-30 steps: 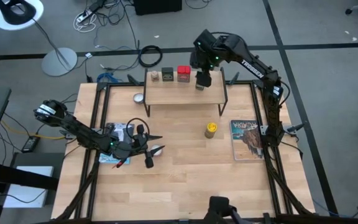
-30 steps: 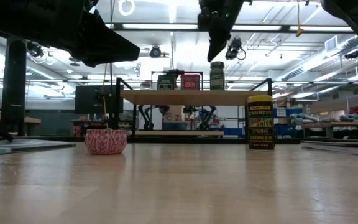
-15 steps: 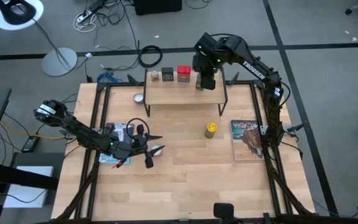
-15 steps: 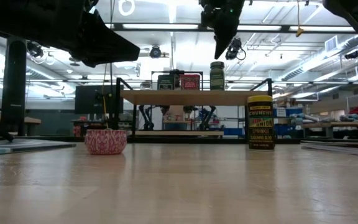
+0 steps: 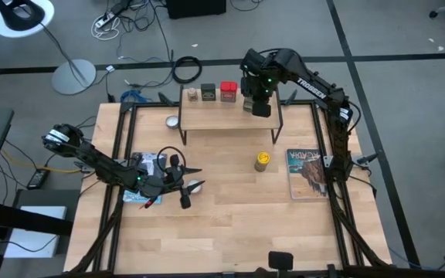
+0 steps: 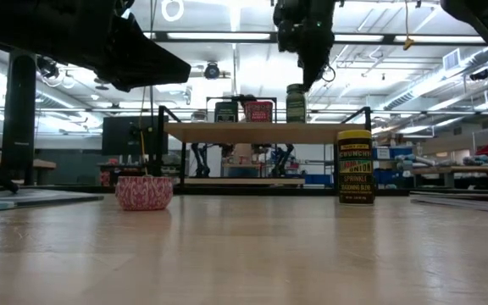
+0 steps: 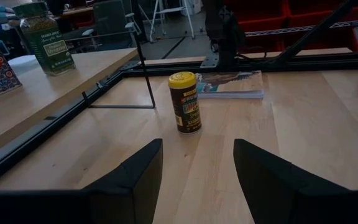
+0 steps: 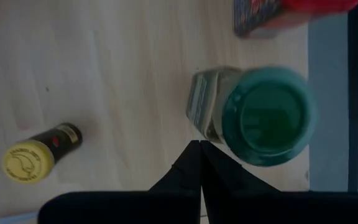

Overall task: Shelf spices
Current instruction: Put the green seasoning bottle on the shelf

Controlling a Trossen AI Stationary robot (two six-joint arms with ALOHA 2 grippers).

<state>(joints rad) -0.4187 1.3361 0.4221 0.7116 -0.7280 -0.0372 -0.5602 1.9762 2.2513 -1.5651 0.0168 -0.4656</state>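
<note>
The shelf (image 5: pixel 230 116) stands at the table's far edge. On it, from left to right, are a small brownish jar (image 5: pixel 193 94), a black tin (image 5: pixel 208 93), a red tin (image 5: pixel 227 92) and the green-capped jar (image 6: pixel 296 102). My right gripper (image 6: pixel 308 81) hangs shut just above the green cap (image 8: pixel 269 118), pointing steeply down and touching nothing. The yellow jar (image 5: pixel 262 160) stands upright on the table in front of the shelf. My left gripper (image 7: pixel 194 168) stays open and empty over the table's left half, facing the yellow jar (image 7: pixel 185 101).
A book (image 5: pixel 307 172) lies flat at the right, and another (image 5: pixel 141 184) lies under the left arm. One silver disc (image 5: pixel 173 121) lies left of the shelf and a pink patterned cup by my left gripper. In the low view, the pink patterned cup (image 6: pixel 144 192) shows.
My right gripper has shut its fingers on nothing above the green-capped jar. It has tipped to point more steeply down and drifted a little toward the table's right edge. The jar stays upright on the shelf.
</note>
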